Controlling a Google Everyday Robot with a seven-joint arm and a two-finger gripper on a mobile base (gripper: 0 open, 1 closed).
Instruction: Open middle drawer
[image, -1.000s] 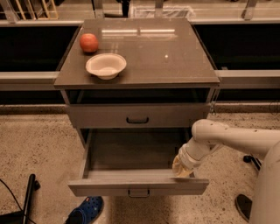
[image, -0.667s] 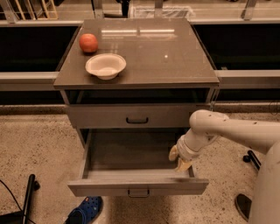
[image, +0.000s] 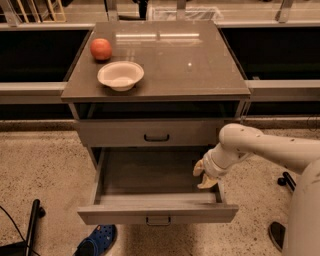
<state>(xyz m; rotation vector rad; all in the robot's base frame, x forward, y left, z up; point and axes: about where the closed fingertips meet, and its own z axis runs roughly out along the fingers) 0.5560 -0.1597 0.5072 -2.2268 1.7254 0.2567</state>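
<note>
The middle drawer (image: 158, 213) stands pulled far out of the cabinet, its flat grey-brown front toward me with a small black loop handle (image: 158, 220) at centre. Its pale grey inside (image: 150, 172) shows and holds nothing. My gripper (image: 204, 175) hangs at the drawer's right side, just above its right wall, behind the front panel. Its tan fingers (image: 198, 168) are apart and hold nothing. The white arm (image: 260, 145) reaches in from the right.
A closed taller drawer (image: 156, 133) sits right above the open one. On the cabinet top (image: 190, 65) are a red apple (image: 101, 49) and a white bowl (image: 120, 75). A blue shoe (image: 95, 241) and a black pole (image: 31, 225) lie on the floor at lower left.
My gripper has moved from the drawer's front right corner back toward the cabinet and slightly up. The drawer has stayed pulled out.
</note>
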